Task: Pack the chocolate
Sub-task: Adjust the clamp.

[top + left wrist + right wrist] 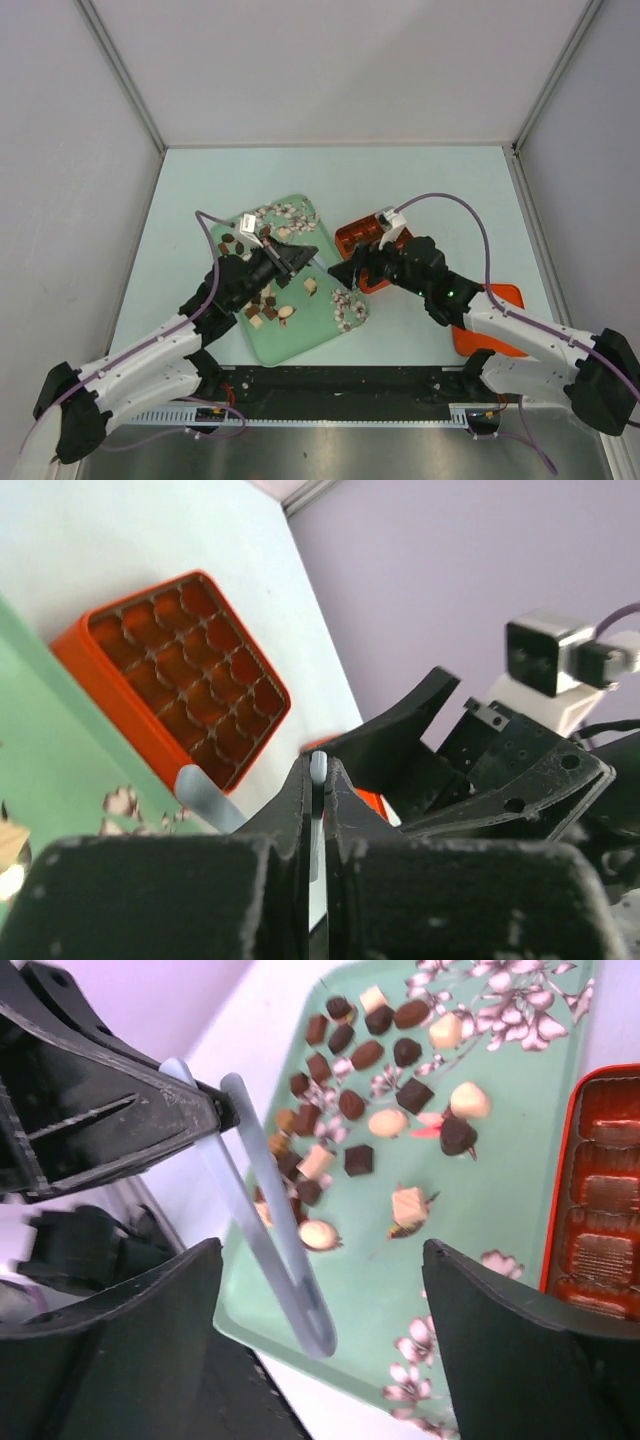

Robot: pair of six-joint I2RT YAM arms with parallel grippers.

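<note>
Between spread fingers of right gripper (318, 1265) hung tweezers (272, 1225), pinched near their prongs by left gripper (318, 778); risk: slim hold could let them swivel, drop onto chocolate (352, 1106)

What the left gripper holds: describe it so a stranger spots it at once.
Start at the green flowered tray in the middle of the table. Over its right half, the left gripper is shut on pale blue tweezers. They are the only long, thin strip, unlike the small brown chocolates below.

Orange box (600, 1160) cut off at right edge; blurred dark shape (70, 1250), perhaps arm.
</note>
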